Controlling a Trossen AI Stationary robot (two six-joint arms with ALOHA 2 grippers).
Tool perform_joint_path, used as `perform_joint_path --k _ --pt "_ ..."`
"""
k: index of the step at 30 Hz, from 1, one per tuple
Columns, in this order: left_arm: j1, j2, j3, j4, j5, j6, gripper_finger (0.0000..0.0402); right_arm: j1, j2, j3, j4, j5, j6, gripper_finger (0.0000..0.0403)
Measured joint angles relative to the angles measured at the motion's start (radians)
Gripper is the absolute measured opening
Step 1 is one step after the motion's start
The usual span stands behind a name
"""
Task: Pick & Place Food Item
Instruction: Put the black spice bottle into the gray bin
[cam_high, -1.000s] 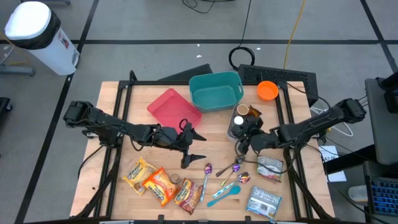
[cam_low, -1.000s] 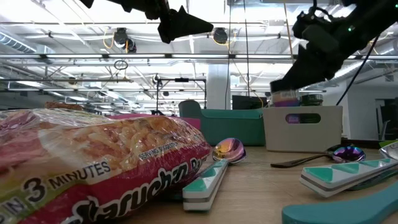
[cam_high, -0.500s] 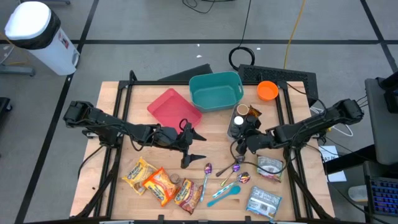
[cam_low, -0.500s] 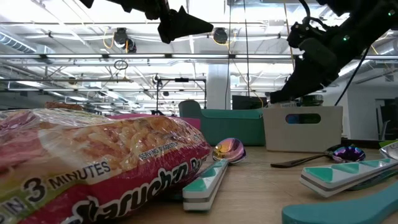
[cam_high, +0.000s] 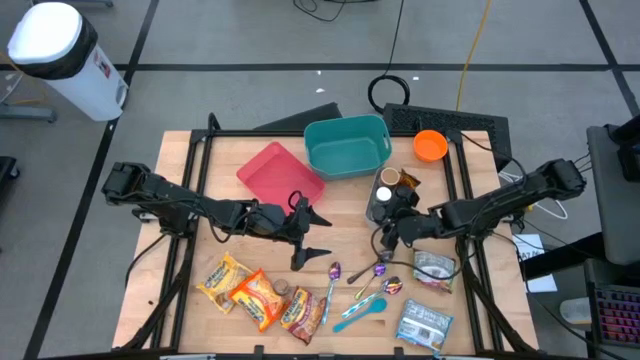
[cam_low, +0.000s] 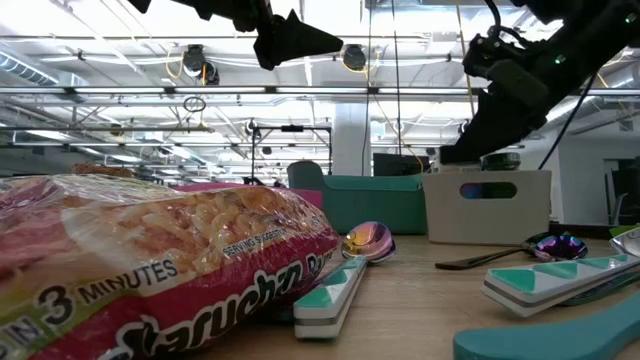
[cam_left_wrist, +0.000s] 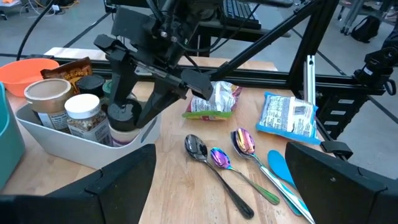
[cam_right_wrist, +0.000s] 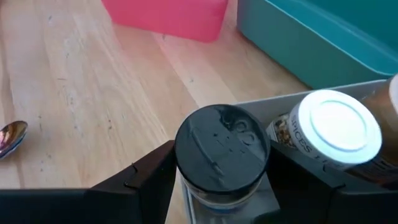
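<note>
Two dark fingers of the right gripper (cam_right_wrist: 221, 180) stand spread on either side of a black-lidded jar (cam_right_wrist: 222, 155), which sits upright in the near end of the white caddy (cam_left_wrist: 74, 146) beside a white-capped jar (cam_right_wrist: 336, 127); whether the pads touch it cannot be told. The jar looks rigid and smooth-walled, likely glass or hard plastic, so moderately heavy and apt to slip; a hold low on the body under the lid rim seems safest, and the neighbouring jars leave little room. The left gripper (cam_high: 312, 235) hangs wide open above bare table, well apart from the caddy. Ramen packets (cam_high: 255, 292) and spoons (cam_left_wrist: 221, 162) lie scattered nearby.
</note>
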Motion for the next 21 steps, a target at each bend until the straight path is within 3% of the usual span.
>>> perform_joint_path --k 10,21 --pt "0.000 0.000 0.000 0.010 -0.001 0.001 0.0365 0.001 -0.141 -0.001 -0.012 -0.005 -0.026 0.0223" --pt "0.000 0.000 0.000 0.019 -0.002 0.001 0.0365 -0.001 -0.132 -0.091 0.043 0.003 0.043 0.0222"
